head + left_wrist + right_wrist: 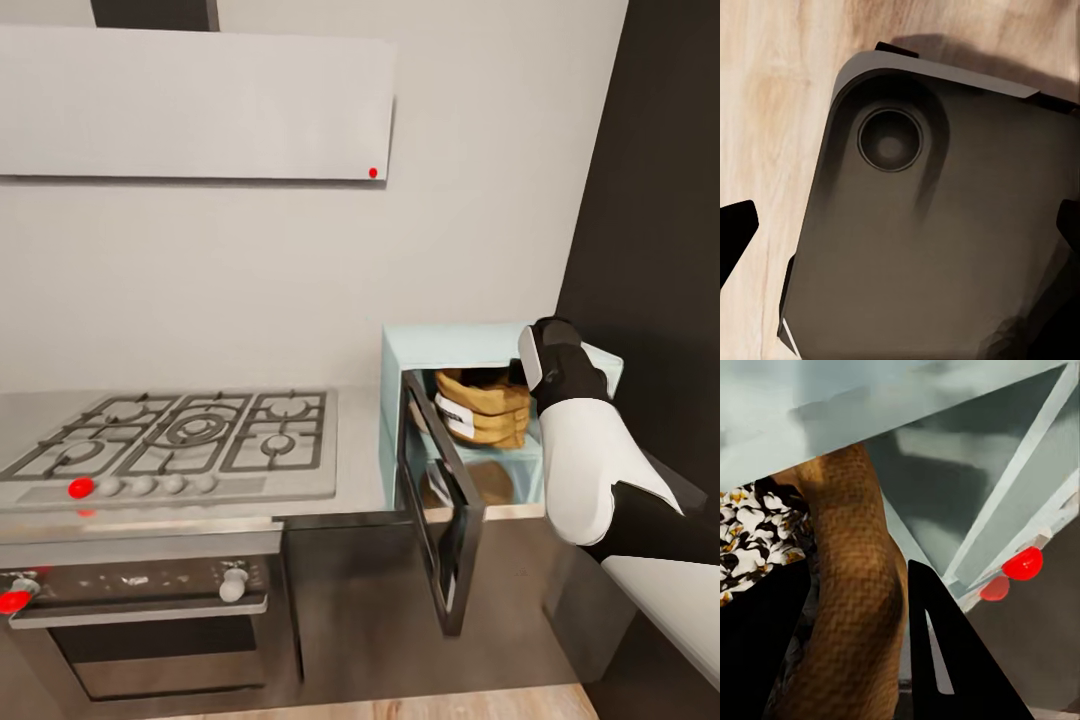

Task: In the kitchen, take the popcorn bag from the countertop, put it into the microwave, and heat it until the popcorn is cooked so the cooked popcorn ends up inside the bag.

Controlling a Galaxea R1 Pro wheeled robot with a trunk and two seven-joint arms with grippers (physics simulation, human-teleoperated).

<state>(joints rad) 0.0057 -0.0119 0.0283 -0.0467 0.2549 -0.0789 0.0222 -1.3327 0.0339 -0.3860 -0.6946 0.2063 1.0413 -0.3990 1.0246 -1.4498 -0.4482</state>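
Observation:
The pale mint-blue microwave [450, 345] stands on the grey countertop [360, 450] with its dark glass door [440, 500] swung open toward me. Inside hangs the mustard-tan popcorn bag [485, 410], clear of the round plate below it. My right gripper [520, 375] reaches into the cavity and is shut on the bag's rolled rim [855, 585], one black finger [945, 660] on each side. Pale whitish popcorn [757, 525] shows in the bag's mouth. My left gripper [900, 225] is open above my own dark base [930, 247], holding nothing.
A steel gas hob [190, 430] lies left of the microwave, with a dark oven [150, 600] under it and a flat grey hood [190, 105] above. A dark tall cabinet [660, 200] closes the right side. Wooden floor [772, 90] lies below.

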